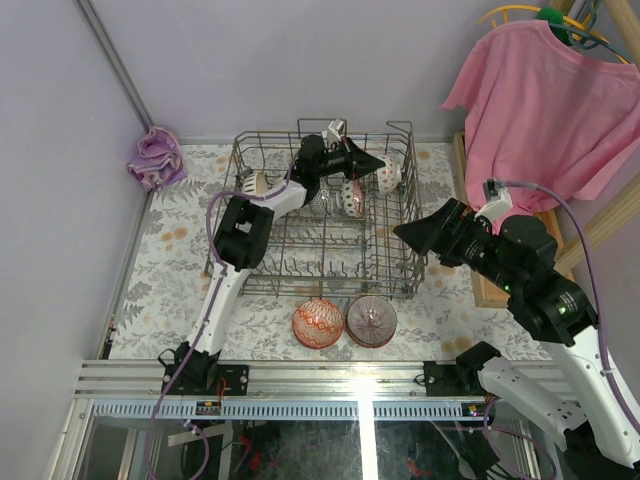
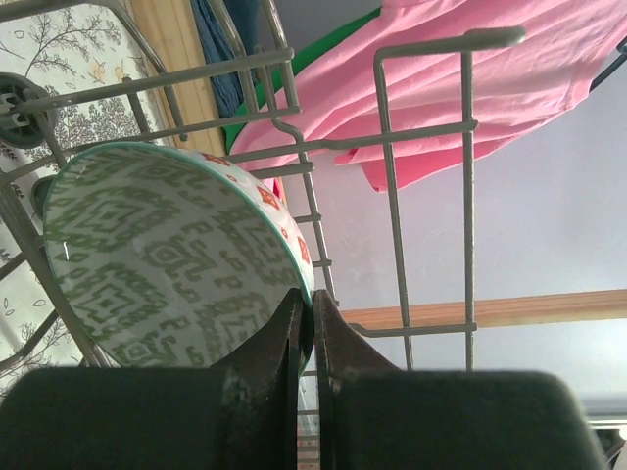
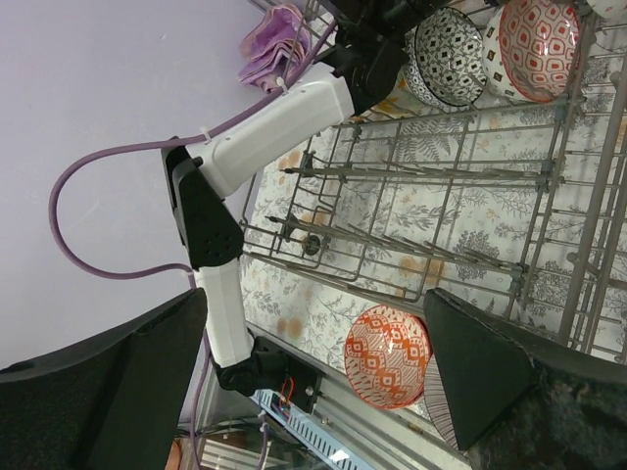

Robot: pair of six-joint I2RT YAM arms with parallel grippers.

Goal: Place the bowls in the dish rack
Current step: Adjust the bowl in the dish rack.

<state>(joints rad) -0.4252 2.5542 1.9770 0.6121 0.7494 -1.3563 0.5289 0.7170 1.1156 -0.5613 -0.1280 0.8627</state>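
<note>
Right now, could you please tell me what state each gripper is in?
Left gripper: jaws closed on the rim of the green-patterned bowl.
Right gripper: jaws open, empty.

I'm counting six bowls (image 1: 350,197): four sitting in the one dish rack (image 1: 300,262), two on the table (image 1: 180,290); also one pink shirt (image 1: 540,100), one purple cloth (image 1: 155,157).

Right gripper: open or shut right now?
Open. In the right wrist view the right gripper has its fingers wide apart, nothing between them; a red-patterned bowl shows through the gap.
</note>
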